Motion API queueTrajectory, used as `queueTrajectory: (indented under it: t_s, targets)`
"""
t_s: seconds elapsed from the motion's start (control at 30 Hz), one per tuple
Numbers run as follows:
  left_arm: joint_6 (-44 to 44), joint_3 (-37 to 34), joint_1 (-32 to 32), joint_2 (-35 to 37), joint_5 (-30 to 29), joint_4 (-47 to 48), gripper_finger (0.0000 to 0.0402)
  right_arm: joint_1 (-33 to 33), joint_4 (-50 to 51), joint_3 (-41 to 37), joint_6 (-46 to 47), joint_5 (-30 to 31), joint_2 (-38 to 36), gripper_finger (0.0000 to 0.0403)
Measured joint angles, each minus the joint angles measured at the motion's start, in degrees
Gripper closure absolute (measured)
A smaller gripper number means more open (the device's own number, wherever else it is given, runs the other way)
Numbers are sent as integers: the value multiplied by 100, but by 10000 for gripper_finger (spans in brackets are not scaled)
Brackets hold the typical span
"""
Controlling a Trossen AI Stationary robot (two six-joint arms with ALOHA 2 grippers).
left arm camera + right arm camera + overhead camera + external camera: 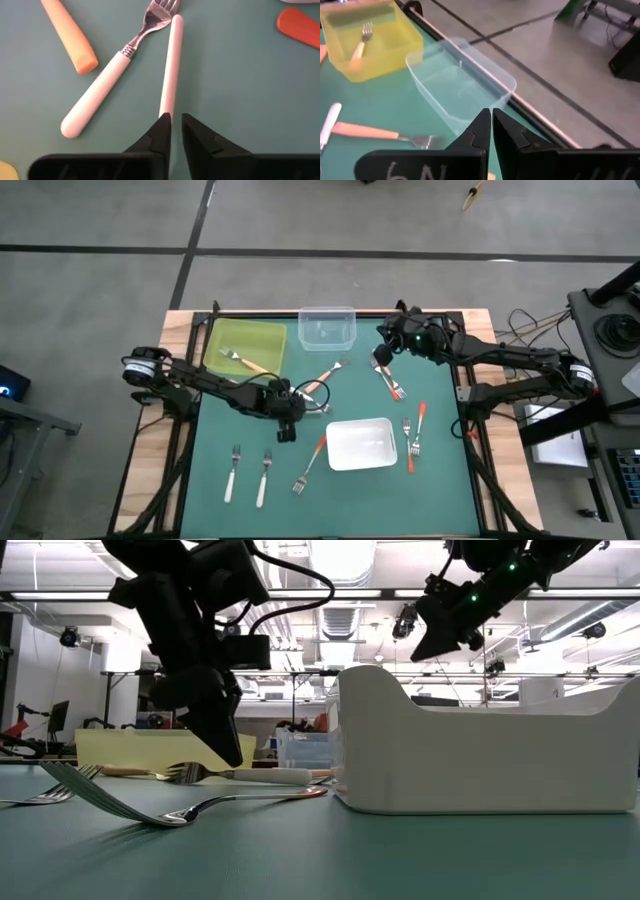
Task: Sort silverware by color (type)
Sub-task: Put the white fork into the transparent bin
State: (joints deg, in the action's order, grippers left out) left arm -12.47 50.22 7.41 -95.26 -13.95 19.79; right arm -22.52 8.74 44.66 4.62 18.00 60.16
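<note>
A: While the left gripper (287,420) sits low over the mat's middle, what do its jaws do?

B: Nearly closed, a thin slit between the tips, poised at the end of a white-handled fork (169,70) on the green mat (350,490). Whether they pinch it, I cannot tell. A second white fork (102,87) lies just beside, and an orange handle (67,35) near that.

A: Room around it?

B: Crowded there. The white tray (361,443) lies near on one side, the yellow tray (215,340), holding one fork, toward the far edge. Two white forks (248,472) lie apart near the front edge, with bare mat around them.

A: And the right gripper (381,354)?

B: Raised, jaws closed on nothing, just beside the clear bin (327,327) at the far edge. Red-handled forks (410,430) lie below it.
</note>
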Motion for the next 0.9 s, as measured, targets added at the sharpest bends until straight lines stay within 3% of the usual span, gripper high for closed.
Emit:
queueTrajectory:
  t_s: [0.43,0.9]
  targets:
    - [102,184,10,28,1,-196,237,2,777,-7,75,2,-98,392]
    - [409,173,-167,-435,-47,-684,223,2,775,-7,-173,4,-90,392]
